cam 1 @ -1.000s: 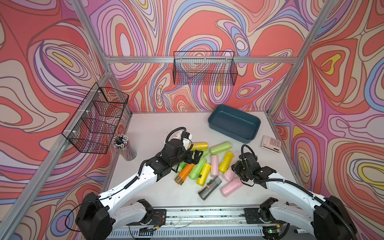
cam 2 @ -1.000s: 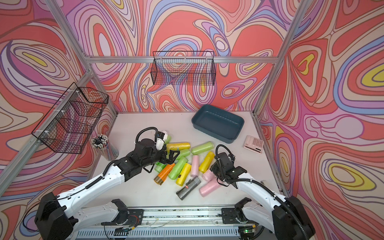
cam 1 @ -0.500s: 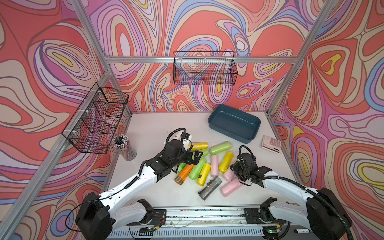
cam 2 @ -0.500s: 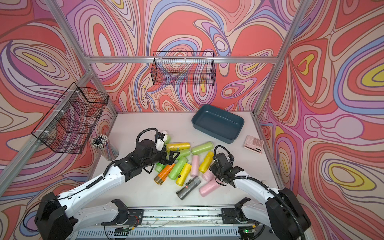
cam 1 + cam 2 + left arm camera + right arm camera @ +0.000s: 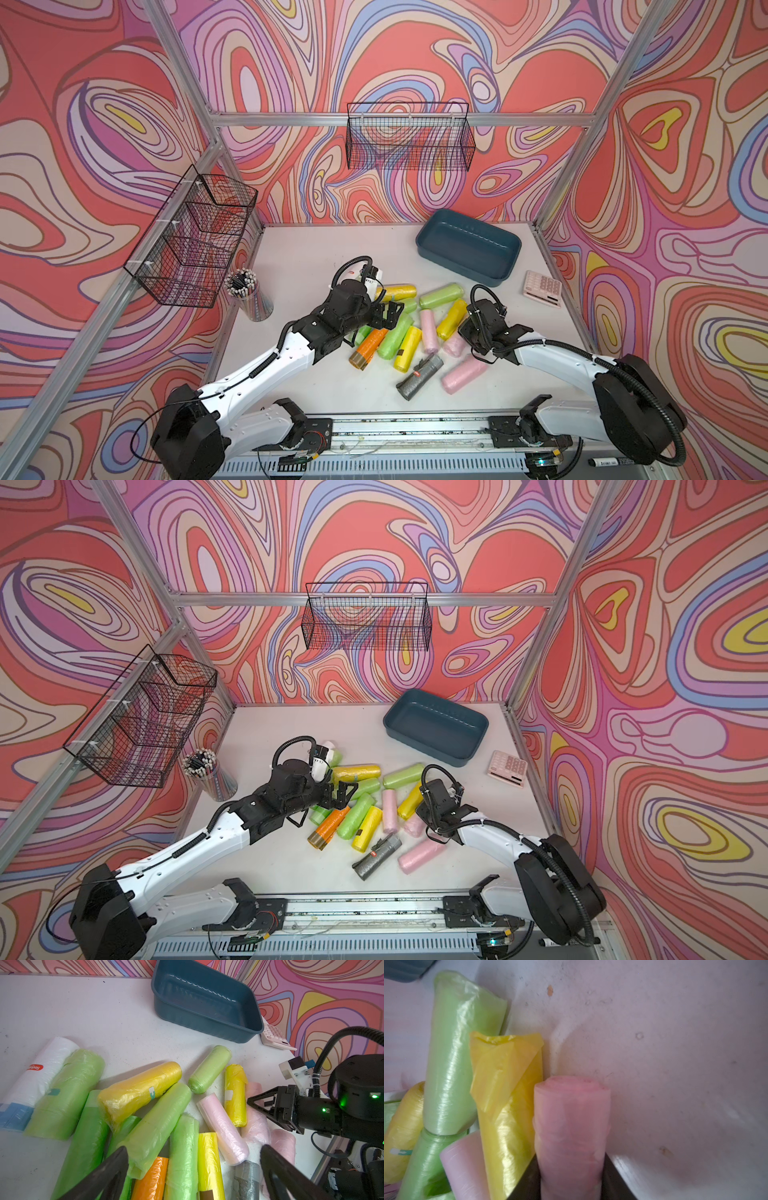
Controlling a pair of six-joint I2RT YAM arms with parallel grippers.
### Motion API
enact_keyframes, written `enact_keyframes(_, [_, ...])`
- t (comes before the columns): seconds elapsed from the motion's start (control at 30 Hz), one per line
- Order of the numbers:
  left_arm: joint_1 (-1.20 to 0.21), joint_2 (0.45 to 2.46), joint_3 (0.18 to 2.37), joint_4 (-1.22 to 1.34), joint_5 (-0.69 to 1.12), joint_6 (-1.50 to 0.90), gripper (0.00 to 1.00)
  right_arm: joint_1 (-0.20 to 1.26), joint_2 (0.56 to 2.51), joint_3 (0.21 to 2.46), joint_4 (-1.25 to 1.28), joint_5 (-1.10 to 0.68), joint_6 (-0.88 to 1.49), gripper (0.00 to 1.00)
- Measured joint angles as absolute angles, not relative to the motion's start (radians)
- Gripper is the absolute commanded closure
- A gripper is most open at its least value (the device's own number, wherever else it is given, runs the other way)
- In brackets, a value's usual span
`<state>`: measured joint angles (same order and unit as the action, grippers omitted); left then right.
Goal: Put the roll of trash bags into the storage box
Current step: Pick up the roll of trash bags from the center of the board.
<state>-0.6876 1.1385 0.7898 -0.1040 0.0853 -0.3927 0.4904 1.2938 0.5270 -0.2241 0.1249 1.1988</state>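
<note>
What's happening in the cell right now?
The right end effector is clamped on a pink roll at the edge of the pile. The left end effector hangs open over the green rolls, holding nothing. The storage box at the back is empty, so no roll is stowed yet.

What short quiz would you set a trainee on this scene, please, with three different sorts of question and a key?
1. True or false: the storage box already holds a roll.
2. Which roll is the right gripper clamped on? A green; B pink; C orange.
3. Fill in: the ___ gripper stands wide open, holding nothing.
Key: 1 false, the box is empty. 2 B, the pink roll. 3 left, the left gripper.
</note>
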Motion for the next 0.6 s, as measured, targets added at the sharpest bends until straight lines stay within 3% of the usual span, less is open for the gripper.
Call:
enact_keyframes(0.37, [-0.688, 1.139, 0.79, -0.104, 0.087, -0.393, 0.0, 0.491, 1.333, 0.585, -0.276, 0.142, 1.165, 0.9])
enact_keyframes(0.6, [-0.688, 1.141, 0.79, -0.102, 0.095, -0.397, 0.0, 0.491, 1.295, 0.602, -0.379, 0.19, 1.14, 0.93])
